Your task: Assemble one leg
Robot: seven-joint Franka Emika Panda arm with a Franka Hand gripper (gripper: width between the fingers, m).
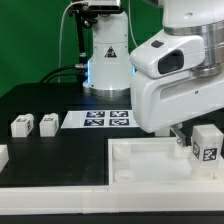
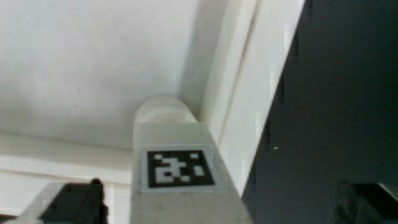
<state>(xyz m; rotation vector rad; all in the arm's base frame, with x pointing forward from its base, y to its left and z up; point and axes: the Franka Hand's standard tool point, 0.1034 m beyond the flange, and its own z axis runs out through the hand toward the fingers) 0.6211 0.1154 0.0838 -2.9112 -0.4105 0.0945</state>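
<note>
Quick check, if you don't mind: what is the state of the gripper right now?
Gripper: open, loosely straddling the small white chunky plastic leg block with a black-and-white tag, not clamped on it.

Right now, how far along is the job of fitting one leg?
Done: one leg stands at the panel's corner, under the gripper. In hand: seating it; the fingers do not grip it. Left: fixing it firmly; two spare legs lie untouched beside the marker board.
</note>
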